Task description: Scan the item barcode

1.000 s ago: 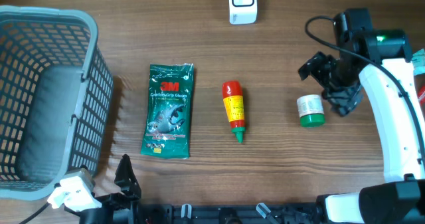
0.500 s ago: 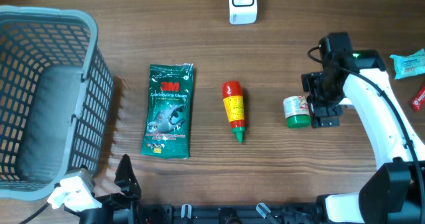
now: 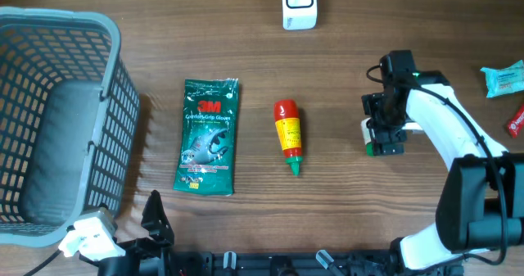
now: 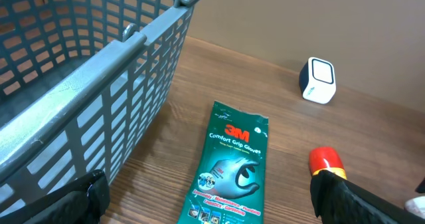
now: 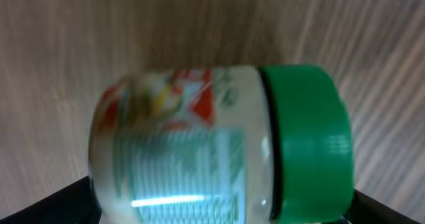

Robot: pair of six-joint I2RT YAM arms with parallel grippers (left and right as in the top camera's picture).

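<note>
A small white jar with a green lid [image 5: 219, 144] lies on its side on the wooden table, label up, blurred in the right wrist view. My right gripper [image 3: 385, 133] hangs directly over it and is open, its dark fingers [image 5: 70, 204] on either side of the jar. From overhead only the jar's left edge [image 3: 369, 137] shows beneath the gripper. The white scanner [image 3: 299, 4] stands at the far middle edge. My left gripper [image 4: 216, 207] is open at the near left edge, with nothing between its fingers.
A green 3M glove pack [image 3: 209, 137] and a red and yellow bottle [image 3: 288, 135] lie mid-table. A grey mesh basket [image 3: 61, 15] fills the left side. A teal packet [image 3: 501, 78] and a red item [image 3: 516, 120] lie at the far right.
My right arm swung left and came down from beside the jar to right over it. The jar shifted slightly left. The left arm stayed still.
</note>
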